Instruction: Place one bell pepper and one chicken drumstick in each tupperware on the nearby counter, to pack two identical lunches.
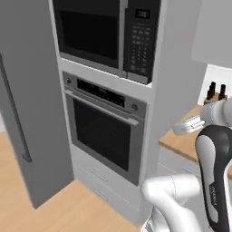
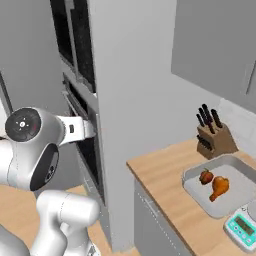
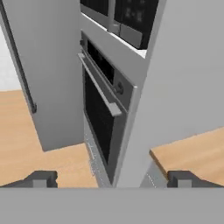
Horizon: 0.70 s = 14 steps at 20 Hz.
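A grey tupperware (image 2: 241, 194) lies on the wooden counter (image 2: 160, 176) at the right of the right base view. Inside it rest a red bell pepper (image 2: 205, 176) and, touching it on the right, an orange-brown chicken drumstick (image 2: 219, 186). My gripper (image 3: 113, 181) is open, its two dark fingertips (image 3: 43, 179) far apart with nothing between them. It hangs well left of the tub, facing the oven column and the counter's left end (image 3: 192, 153).
A tall grey cabinet holds a wall oven (image 1: 106, 129) with a microwave (image 1: 106, 31) above it. A fridge door with a long handle (image 1: 16, 118) stands to the left. A knife block (image 2: 214, 135) and a white scale (image 2: 242, 227) sit near the tub.
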{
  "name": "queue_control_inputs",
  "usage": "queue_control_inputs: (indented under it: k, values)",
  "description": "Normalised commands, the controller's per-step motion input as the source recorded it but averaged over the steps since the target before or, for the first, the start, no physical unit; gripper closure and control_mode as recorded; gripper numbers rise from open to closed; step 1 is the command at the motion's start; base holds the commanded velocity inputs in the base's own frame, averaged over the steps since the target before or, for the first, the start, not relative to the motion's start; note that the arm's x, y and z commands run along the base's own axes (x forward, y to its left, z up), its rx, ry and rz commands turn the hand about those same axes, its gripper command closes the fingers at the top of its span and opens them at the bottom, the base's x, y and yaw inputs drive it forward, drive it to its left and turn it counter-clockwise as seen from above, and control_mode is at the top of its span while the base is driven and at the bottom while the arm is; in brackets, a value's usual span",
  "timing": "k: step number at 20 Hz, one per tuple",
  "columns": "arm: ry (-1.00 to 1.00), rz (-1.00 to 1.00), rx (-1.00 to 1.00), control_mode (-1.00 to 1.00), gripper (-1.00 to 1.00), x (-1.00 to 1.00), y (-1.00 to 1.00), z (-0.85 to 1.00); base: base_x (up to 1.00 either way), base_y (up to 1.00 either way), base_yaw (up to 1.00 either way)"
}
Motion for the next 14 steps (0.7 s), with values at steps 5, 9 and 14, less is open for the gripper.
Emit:
queue_control_inputs:
  k: [5, 9, 14]
  values:
    - [0.00, 0.00, 0.00, 1.00, -1.00, 0.00, 0.00, 0.00, -0.24, 0.38, 0.93]
    - [0.00, 0.00, 0.00, 1.00, -1.00, 0.00, 0.00, 0.00, -0.26, 0.78, 0.79]
    - [0.00, 0.00, 0.00, 1.00, -1.00, 0.00, 0.00, 0.00, 0.05, 0.99, 0.52]
